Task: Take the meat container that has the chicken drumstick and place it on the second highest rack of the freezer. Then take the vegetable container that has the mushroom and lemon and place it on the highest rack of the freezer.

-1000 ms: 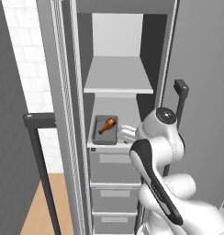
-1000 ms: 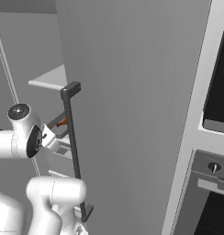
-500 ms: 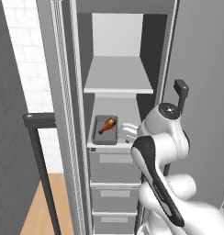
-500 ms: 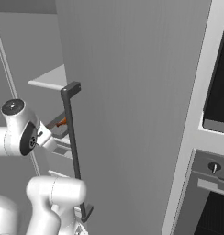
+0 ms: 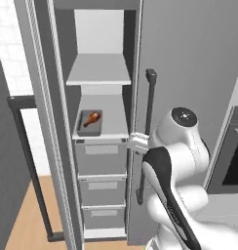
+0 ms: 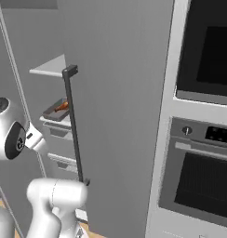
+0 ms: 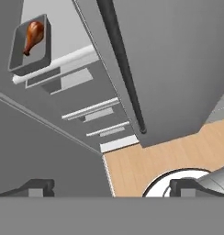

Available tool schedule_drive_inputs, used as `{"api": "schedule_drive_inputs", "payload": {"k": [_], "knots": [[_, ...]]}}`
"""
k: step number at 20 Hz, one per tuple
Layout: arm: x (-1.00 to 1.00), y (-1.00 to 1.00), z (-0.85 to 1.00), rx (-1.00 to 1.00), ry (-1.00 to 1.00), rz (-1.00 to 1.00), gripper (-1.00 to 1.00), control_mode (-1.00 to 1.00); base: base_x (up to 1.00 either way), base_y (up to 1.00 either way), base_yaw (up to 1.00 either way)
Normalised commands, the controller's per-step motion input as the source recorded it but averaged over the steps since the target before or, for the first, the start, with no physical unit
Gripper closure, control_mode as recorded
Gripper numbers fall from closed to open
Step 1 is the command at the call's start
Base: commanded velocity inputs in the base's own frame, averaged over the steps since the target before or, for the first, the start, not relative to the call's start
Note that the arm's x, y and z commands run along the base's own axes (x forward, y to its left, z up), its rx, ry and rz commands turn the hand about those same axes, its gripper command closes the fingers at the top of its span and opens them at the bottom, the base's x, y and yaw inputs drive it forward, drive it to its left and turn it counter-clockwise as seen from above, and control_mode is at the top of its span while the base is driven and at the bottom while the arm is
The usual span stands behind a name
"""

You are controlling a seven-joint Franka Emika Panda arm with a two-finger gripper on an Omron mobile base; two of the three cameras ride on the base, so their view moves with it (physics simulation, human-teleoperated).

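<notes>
Grey freezer (image 5: 189, 58) standing open, door swung out toward the base with the long dark bar handle (image 5: 146, 136) on its face. Inside, two pale shelves over a stack of grey drawers (image 5: 100, 158). Highest rack (image 5: 99, 71) bare. Second rack (image 5: 113, 122) just below it carrying the meat container (image 5: 89, 123), a shallow grey tray set on the shelf's left half, near the front edge. Chicken drumstick (image 5: 92, 117) lying in the tray, glossy reddish-brown, fat end toward the back right, thin bone end toward the front left. Same tray seen from the right base camera as a dark sliver behind the handle (image 6: 73, 125), drumstick (image 6: 62, 106) a small orange streak in it. From the hand camera, tray (image 7: 29, 46) at upper left with the drumstick (image 7: 33, 35) inside, shelf's white front lip below it, door handle (image 7: 120, 64) running diagonally across, wooden floor (image 7: 173, 151) beyond. Gripper (image 7: 109, 188) well apart from the tray, level with the door's inner edge beside the top drawer, pointed down toward the floor; finger tips spread wide at the bottom corners of the hand camera, nothing between them. Black-glass wall oven (image 6: 203, 46) to the right of the freezer, a second oven (image 6: 199, 186) with knobs beneath it.
</notes>
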Motion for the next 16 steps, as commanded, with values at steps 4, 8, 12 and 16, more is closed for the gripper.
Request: {"api": "schedule_drive_inputs", "payload": {"k": [4, 8, 12, 16], "knots": [[0.00, 0.00, 0.00, 0.00, 0.00, 0.00, -1.00, 1.00, -0.64, -0.50, -0.52], [0.00, 0.00, 0.00, 0.00, 0.00, 0.00, -1.00, 1.00, -0.20, -0.46, -0.69], [0.00, 0.00, 0.00, 0.00, 0.00, 0.00, -1.00, 1.00, 0.00, -0.73, -0.70], [0.00, 0.00, 0.00, 0.00, 0.00, 0.00, -1.00, 1.00, 0.06, -0.97, -0.61]]}}
